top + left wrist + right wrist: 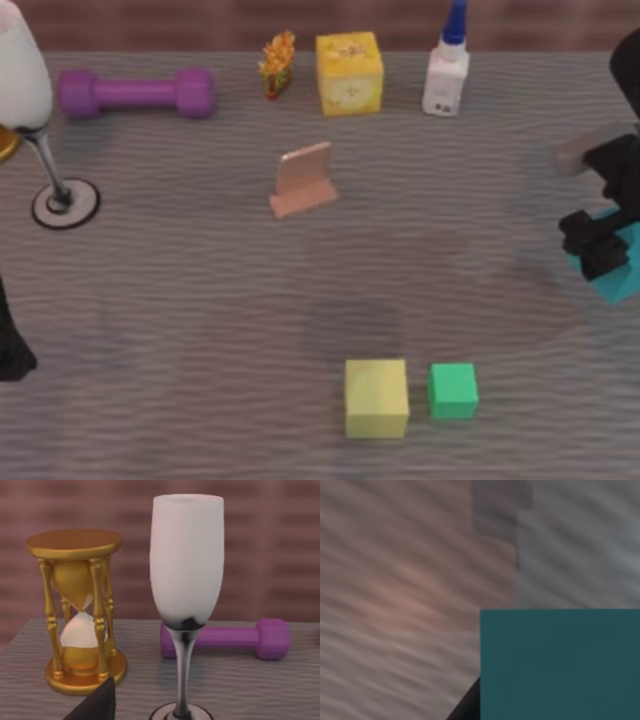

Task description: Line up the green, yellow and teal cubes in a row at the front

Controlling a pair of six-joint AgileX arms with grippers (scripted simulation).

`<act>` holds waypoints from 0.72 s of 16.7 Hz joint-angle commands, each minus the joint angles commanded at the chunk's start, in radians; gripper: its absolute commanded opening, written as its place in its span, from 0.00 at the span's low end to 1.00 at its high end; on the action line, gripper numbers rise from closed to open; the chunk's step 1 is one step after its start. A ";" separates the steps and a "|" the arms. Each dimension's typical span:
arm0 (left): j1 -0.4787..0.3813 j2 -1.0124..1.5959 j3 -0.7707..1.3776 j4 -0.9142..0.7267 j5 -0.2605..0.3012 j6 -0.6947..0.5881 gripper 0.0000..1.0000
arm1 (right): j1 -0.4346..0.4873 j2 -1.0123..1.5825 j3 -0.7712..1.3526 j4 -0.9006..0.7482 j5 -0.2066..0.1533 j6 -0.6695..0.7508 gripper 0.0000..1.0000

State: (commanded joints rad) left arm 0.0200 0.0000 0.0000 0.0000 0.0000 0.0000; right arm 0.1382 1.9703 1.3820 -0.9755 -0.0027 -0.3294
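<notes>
The pale-yellow cube [376, 398] sits at the front of the table, and the small green cube [453, 390] stands just to its right, a narrow gap between them. At the table's right edge my right gripper [600, 245] is shut on the teal cube [622, 272], which it partly hides from above. The teal cube [560, 665] fills the near corner of the right wrist view, a dark finger [470, 705] against its side. My left gripper [12, 355] is parked at the left edge, open and holding nothing; one finger [97, 705] shows in its wrist view.
Along the back stand a purple dumbbell [135, 93], a small orange figure [277, 62], a golden-yellow printed box [350, 72] and a glue bottle [447, 65]. A pink phone stand [303, 180] is mid-table. A white glass [186, 580] and a gold hourglass [77, 610] stand at the left.
</notes>
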 joint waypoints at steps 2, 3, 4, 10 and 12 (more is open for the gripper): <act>0.000 0.000 0.000 0.000 0.000 0.000 1.00 | 0.025 0.017 0.027 -0.012 0.000 0.032 0.00; 0.000 0.000 0.000 0.000 0.000 0.000 1.00 | 0.049 0.033 0.051 -0.023 0.001 0.063 0.00; 0.000 0.000 0.000 0.000 0.000 0.000 1.00 | 0.082 0.052 0.081 -0.037 0.001 0.105 0.00; 0.000 0.000 0.000 0.000 0.000 0.000 1.00 | 0.366 0.213 0.331 -0.162 0.006 0.550 0.00; 0.000 0.000 0.000 0.000 0.000 0.000 1.00 | 0.477 0.268 0.424 -0.208 0.007 0.744 0.00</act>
State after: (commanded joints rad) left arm 0.0200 0.0000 0.0000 0.0000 0.0000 0.0000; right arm 0.6154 2.2387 1.8062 -1.1833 0.0045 0.4149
